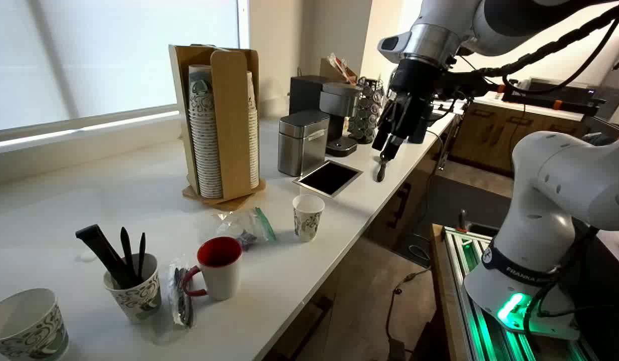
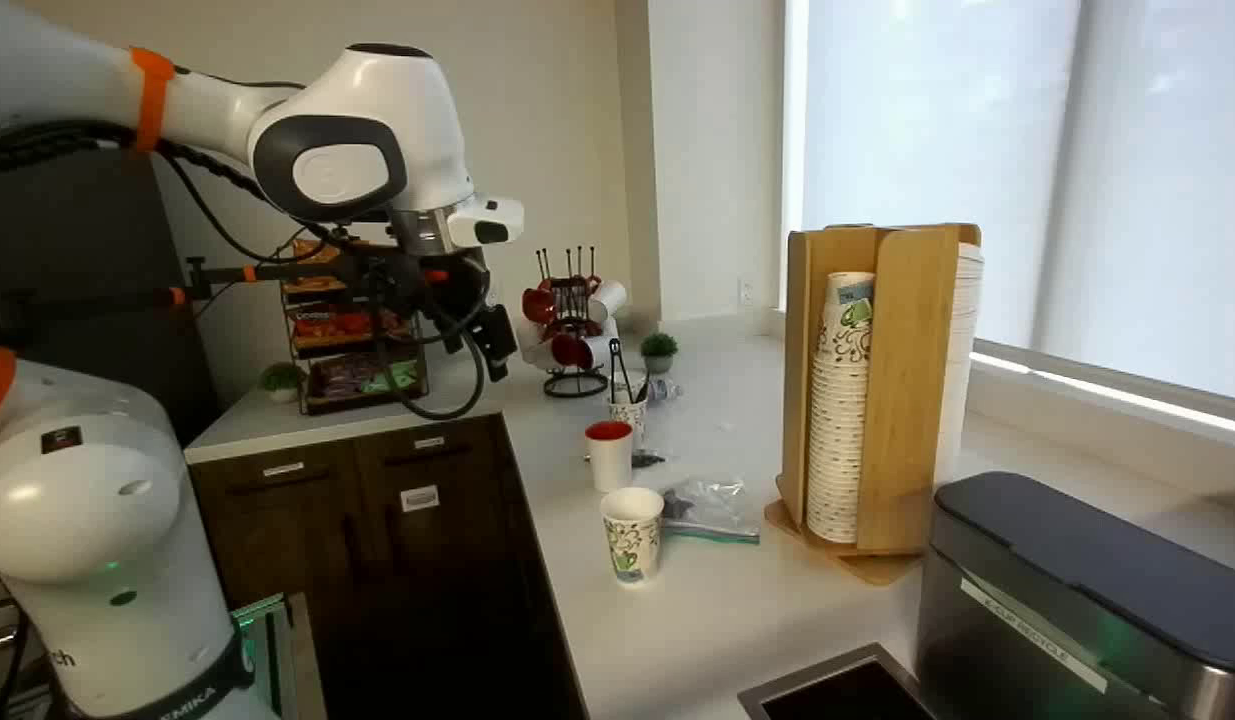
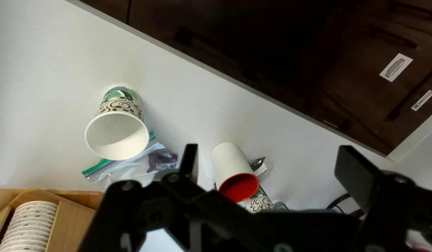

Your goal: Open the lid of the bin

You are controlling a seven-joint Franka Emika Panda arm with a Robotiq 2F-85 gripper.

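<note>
The bin (image 1: 292, 153) is a silver-grey metal canister upright on the counter; it also shows in an exterior view (image 2: 977, 625) with a white label strip. Its flat dark-grey lid (image 1: 305, 118) lies level on top, closed, and shows in an exterior view (image 2: 1107, 560). My gripper (image 1: 384, 146) hangs over the counter's front side, apart from the bin. In an exterior view the gripper (image 2: 497, 345) points downward. In the wrist view the gripper's fingers (image 3: 268, 154) are wide apart with nothing held. The bin and lid are out of the wrist view.
A metal-rimmed square opening (image 1: 347, 185) is beside the bin. A wooden cup holder (image 1: 230, 125), coffee machine (image 1: 339, 103), paper cup (image 1: 307, 220) and red-lined mug (image 1: 221, 273) stand on the counter. A dark spoon-shaped thing (image 1: 381, 173) shows below the fingertips.
</note>
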